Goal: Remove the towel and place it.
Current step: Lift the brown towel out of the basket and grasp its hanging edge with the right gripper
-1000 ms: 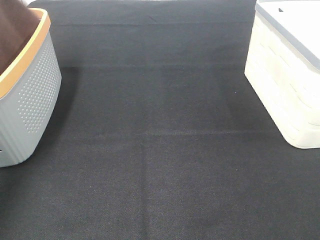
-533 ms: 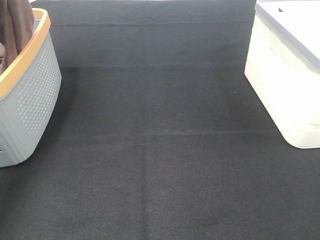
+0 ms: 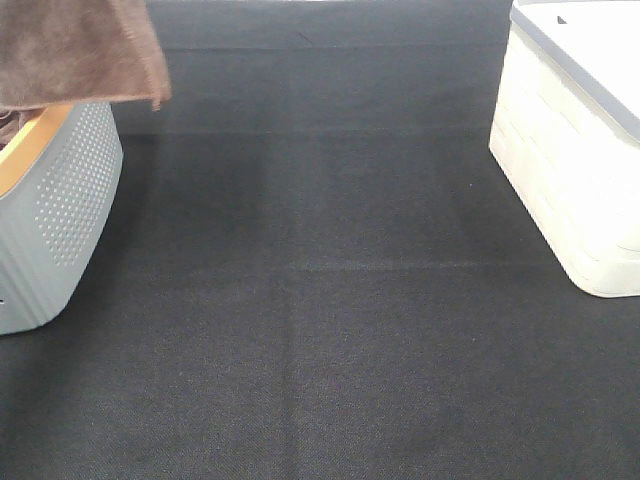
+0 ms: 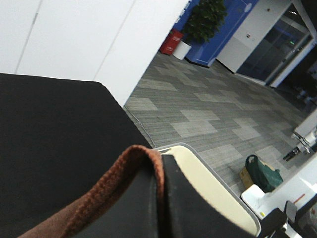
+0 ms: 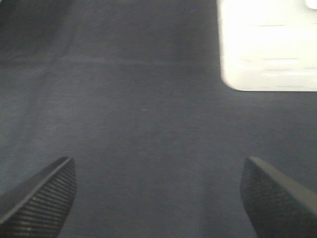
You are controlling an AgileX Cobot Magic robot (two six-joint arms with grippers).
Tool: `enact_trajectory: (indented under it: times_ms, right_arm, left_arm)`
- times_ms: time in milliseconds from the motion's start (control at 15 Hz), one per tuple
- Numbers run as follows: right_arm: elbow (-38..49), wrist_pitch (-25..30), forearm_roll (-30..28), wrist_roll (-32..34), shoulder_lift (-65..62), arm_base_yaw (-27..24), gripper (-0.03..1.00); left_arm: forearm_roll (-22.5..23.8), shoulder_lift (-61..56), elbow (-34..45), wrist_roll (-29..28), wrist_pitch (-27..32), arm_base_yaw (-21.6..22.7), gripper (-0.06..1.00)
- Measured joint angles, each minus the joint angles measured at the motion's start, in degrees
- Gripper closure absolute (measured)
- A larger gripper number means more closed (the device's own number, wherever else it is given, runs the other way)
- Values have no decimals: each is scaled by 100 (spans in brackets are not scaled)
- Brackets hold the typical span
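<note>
Two grippers appear, each only in its own wrist view. The left gripper (image 4: 161, 196) has its dark jaws pressed together on a fold of the towel (image 4: 114, 181). The towel's reddish-brown looped edge comes up between the jaws and curls over the tip. Beyond the jaws lie the black table cover (image 4: 49, 144) and the cream top of the white basket (image 4: 210, 193) with its grey rim. Past those are a grey tiled floor and a white wall.

The right gripper (image 5: 158, 198) is spread wide, with one ribbed fingertip (image 5: 42, 201) at each side of its view and nothing between them. It hangs over bare black cover, and a corner of the white basket lies further out.

From the high camera, the towel (image 3: 80, 45) hangs at 10 o'clock, raised over the far end of the grey basket (image 3: 60, 210). Its lower hem crosses the basket's orange rim and one corner droops past the rim toward the centre. Whether the cloth touches the rim cannot be told. A sliver of darker brown cloth (image 3: 10, 125) shows inside the basket under the hem.

The grey basket stands at 9 o'clock. The white basket stands at 2 o'clock, well apart from it, with open black cover between them. Neither arm shows in this view.
</note>
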Motion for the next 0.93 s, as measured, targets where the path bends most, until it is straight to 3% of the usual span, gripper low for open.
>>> enact_trajectory:
  times_ms: [200, 267, 333, 400, 467, 800, 933]
  right_arm:
    - [-212, -504, 1003, -825, 756, 11, 13]
    - [-212, -504, 1003, -825, 756, 11, 13]
    - [-338, -693, 1581, -1541, 1272, 298, 15]
    - [-418, -756, 1690, -1874, 1570, 487, 15]
    - [-418, -756, 1690, -1874, 1570, 487, 15]
    - [-1163, -1255, 1644, -3077, 3243, 1473, 17]
    - [-1398, -1564, 1306, -3203, 3741, 1954, 18]
  left_arm:
    - [498, 80, 0, 29, -367, -819, 94]
    - [498, 80, 0, 29, -367, -819, 94]
    - [814, 286, 0, 29, -533, -1346, 94]
    - [894, 418, 0, 29, -584, -1558, 94]
    - [894, 418, 0, 29, -584, -1558, 94]
    - [1071, 1031, 0, 29, -1043, -2257, 94]
    - [1089, 1180, 0, 29, -1346, -2538, 94]
